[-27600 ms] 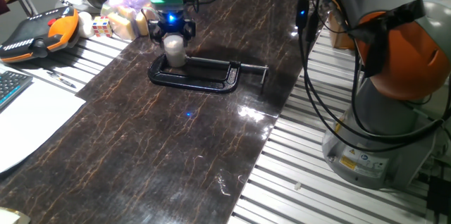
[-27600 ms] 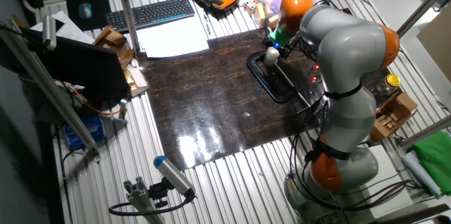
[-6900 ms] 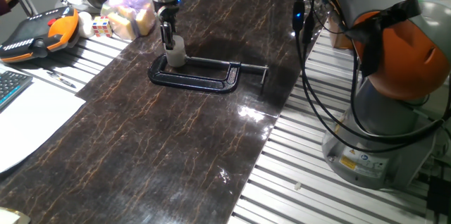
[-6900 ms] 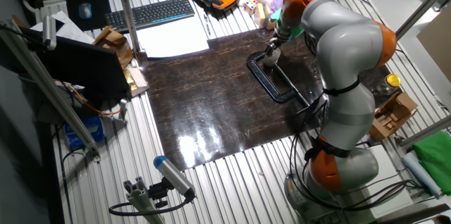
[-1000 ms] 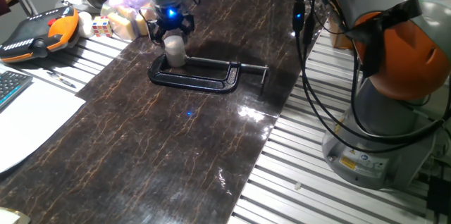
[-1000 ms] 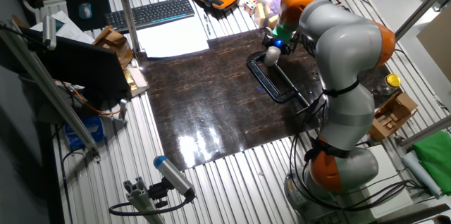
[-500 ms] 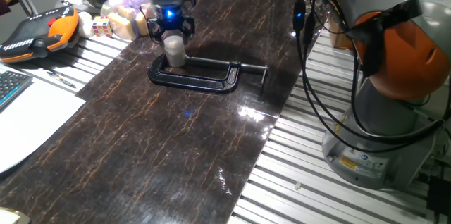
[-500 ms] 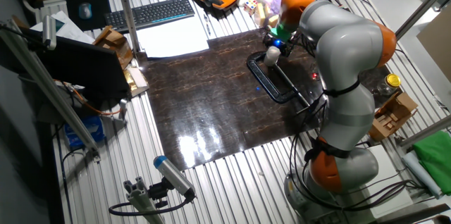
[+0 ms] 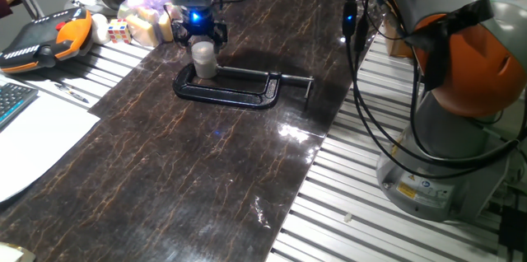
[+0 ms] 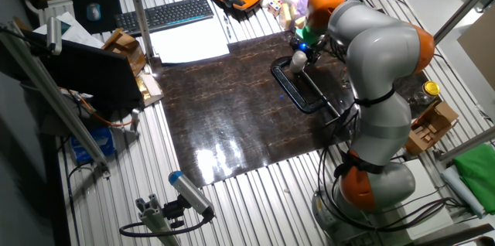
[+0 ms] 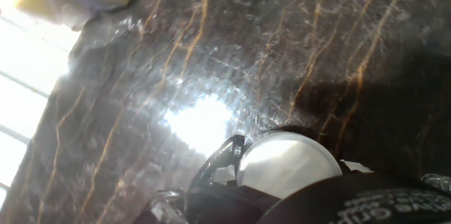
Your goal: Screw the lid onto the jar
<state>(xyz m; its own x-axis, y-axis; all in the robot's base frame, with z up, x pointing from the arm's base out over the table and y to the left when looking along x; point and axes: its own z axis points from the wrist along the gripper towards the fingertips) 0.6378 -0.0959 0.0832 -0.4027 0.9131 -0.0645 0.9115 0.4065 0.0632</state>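
One fixed view. My two-finger gripper (image 9: 201,38), lit by a blue lamp, hangs just above the small whitish translucent jar (image 9: 204,63), which stands upright inside the frame of the black metal C-clamp (image 9: 239,88) on the dark marbled table mat (image 9: 189,163), near the far left edge of that mat. The flat, round grey-white plastic lid (image 9: 202,47) sits on top of the jar. My fingers stand on either side of the lid, but I cannot tell from here whether they touch it. A lumpy bundle wrapped in clear plastic (image 9: 151,16) and an orange-and-black handheld pendant (image 9: 45,38) lie on the ribbed metal table beyond the mat's left edge. The grey-and-orange base of my arm (image 9: 461,89) rises at the right edge.

The other fixed view. My gripper (image 10: 303,47) is above the jar (image 10: 297,62) near the mat's far right corner; the C-clamp (image 10: 304,85) lies across the mat's right part. A black keyboard (image 10: 164,15) and a white sheet of paper (image 10: 189,43) lie past the far edge. My jaws are too small to judge here.

Hand view. The lid (image 11: 289,165) appears as a pale shiny disc at the bottom edge, with the curved black clamp frame (image 11: 218,159) touching its left side. A bright glare patch lies on the mat (image 11: 282,41). My fingers do not show clearly, so I cannot tell how my claw stands.
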